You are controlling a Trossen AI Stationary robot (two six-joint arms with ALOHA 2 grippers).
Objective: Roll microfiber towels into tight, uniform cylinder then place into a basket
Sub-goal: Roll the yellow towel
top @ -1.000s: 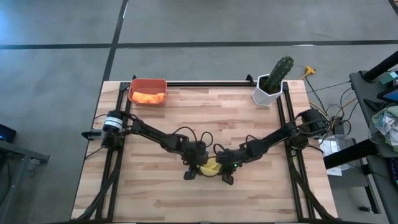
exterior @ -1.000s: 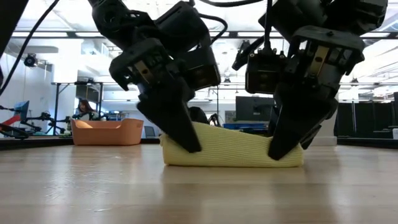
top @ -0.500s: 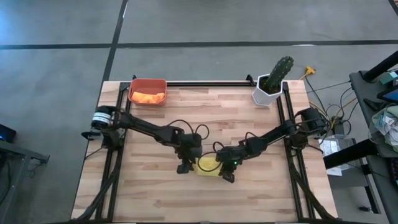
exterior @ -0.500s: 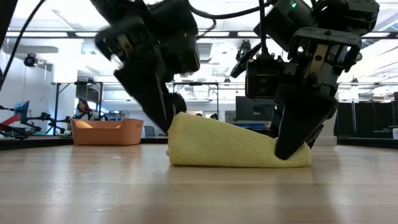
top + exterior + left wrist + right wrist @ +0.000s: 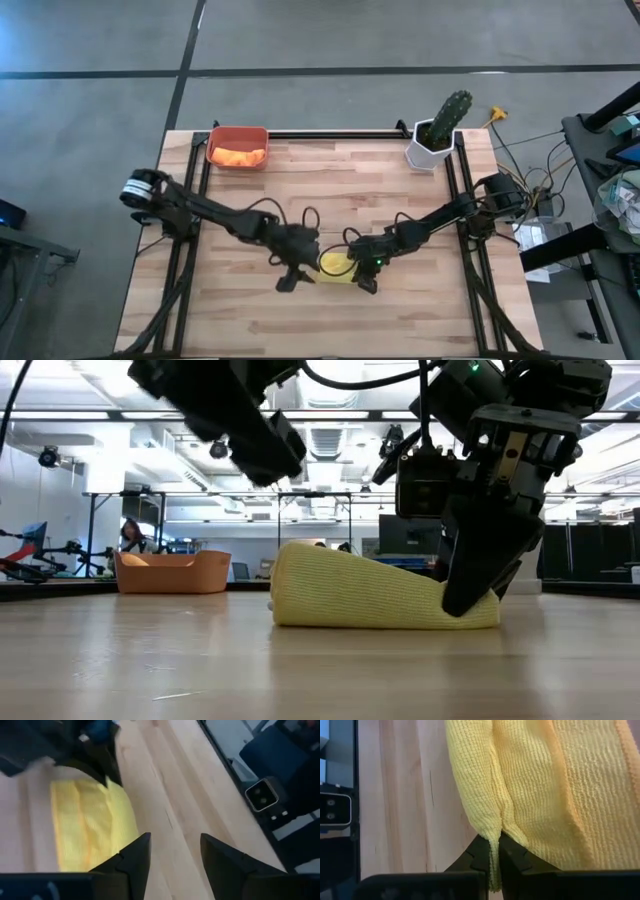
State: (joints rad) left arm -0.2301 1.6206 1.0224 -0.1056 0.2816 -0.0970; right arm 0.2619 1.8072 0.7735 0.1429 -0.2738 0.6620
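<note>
Right gripper (image 5: 470,595), reaching in from the table's right edge with its arm bent low over the boards, pinches one end of the rolled yellow towel (image 5: 375,592) near the middle of the wooden table (image 5: 400,210); its 2 fingers (image 5: 512,857) are clamped tight on a fold of the cloth's edge. Seen from table height, the roll lies on the boards, fatter at the free end and tapering toward the pinched end, where the gripper leans at a clear slant above it.

Left gripper (image 5: 172,852), on an arm stretched across from the table's left edge, hangs above and just beside the roll's free end, clear of the cloth, its 2 fingers parted with bare wood showing between them. From table height that arm is lifted well off the surface.

At the table's far left corner sits the red-orange basket (image 5: 237,146), well apart from both grippers, with what looks like the orange towel (image 5: 238,156) inside, though its shape is hard to make out. A white pot with a cactus (image 5: 440,130) stands at the far right corner.
</note>
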